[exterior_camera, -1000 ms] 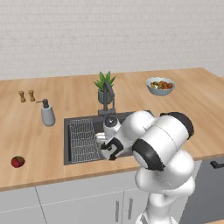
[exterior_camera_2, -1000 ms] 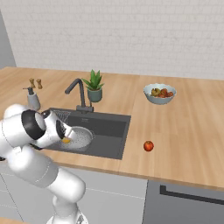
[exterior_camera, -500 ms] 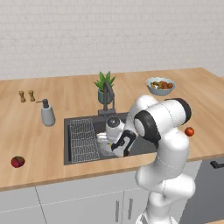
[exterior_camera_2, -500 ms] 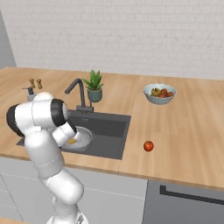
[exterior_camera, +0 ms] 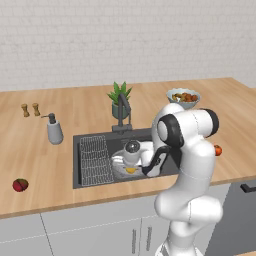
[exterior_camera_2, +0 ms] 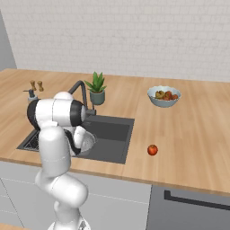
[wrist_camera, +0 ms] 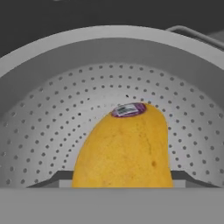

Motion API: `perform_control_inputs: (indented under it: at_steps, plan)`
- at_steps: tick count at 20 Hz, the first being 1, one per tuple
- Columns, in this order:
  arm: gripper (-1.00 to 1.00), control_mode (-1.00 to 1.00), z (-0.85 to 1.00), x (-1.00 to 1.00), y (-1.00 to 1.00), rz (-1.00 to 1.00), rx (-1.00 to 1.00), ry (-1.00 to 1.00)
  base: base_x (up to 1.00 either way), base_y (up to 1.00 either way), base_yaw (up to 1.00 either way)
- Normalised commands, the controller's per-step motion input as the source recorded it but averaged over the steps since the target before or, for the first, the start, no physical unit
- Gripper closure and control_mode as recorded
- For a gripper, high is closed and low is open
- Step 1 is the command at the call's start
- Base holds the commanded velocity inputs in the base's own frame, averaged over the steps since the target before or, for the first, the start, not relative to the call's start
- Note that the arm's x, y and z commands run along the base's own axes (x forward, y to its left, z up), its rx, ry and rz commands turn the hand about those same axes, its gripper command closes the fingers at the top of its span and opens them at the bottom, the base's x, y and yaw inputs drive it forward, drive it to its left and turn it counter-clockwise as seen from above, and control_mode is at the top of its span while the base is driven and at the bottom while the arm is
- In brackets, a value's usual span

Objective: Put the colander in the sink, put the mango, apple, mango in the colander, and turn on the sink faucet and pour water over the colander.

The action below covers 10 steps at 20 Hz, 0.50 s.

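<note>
The colander (exterior_camera: 125,170) sits in the sink (exterior_camera: 95,142), right of the wire rack (exterior_camera: 95,160), and the faucet (exterior_camera: 123,107) stands behind the basin, next to a plant (exterior_camera: 119,95). The gripper (exterior_camera: 131,159) points down into the colander. In the hand view a yellow mango (wrist_camera: 124,151) with a small purple sticker on top is between the finger tips (wrist_camera: 54,179), w/ the perforated colander wall (wrist_camera: 52,118) all around it. The claw looks clamped on the mango, tips at both its sides. In the left base view a bit of yellow shows under the gripper, inside the colander.

On the counter (exterior_camera_2: 188,134), a red apple (exterior_camera_2: 152,149) lies right of the sink, well apart from it. A pale bowl (exterior_camera_2: 164,95) with fruits is further back. Another fruit, red-green (exterior_camera: 20,185), lies on the left end of the counter, near the front edge. A soap pump (exterior_camera: 54,130) stands left of the sink, and two small shakers (exterior_camera: 30,109) behind it.
</note>
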Motion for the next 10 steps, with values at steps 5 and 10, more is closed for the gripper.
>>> perform_control_inputs:
  at_steps: [5, 10]
  plan:
    - [-1.00, -1.00, 0.02, 0.00, 0.00, 0.00, 0.00, -0.07, 0.00, 0.00, 0.00]
    - [-1.00, -1.00, 0.33, 0.00, 0.00, 0.00, 0.00, -0.08, 0.00, 0.00, 0.00]
